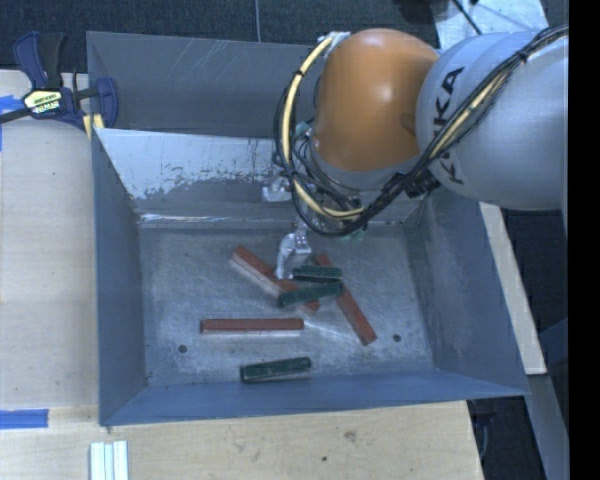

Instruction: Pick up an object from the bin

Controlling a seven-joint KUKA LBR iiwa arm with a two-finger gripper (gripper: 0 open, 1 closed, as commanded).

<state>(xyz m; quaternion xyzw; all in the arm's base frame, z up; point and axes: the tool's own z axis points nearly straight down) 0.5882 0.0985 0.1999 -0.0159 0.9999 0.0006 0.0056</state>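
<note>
My gripper [288, 263] reaches down under the orange wrist cover to the middle of the bin floor. Its tip is at a small crossed pile of sticks. A reddish-brown stick [250, 265] lies slanted just to its left. Two dark green sticks [311, 291] lie right below and to the right of the tip, one partly over the other. Another reddish-brown stick [357, 319] slants away from the pile toward the lower right. I cannot see anything held.
A long reddish-brown stick [252, 325] lies flat nearer the front, apart from the pile. A dark green stick [275, 369] rests against the front wall. The arm and its cover hide the bin's back right part.
</note>
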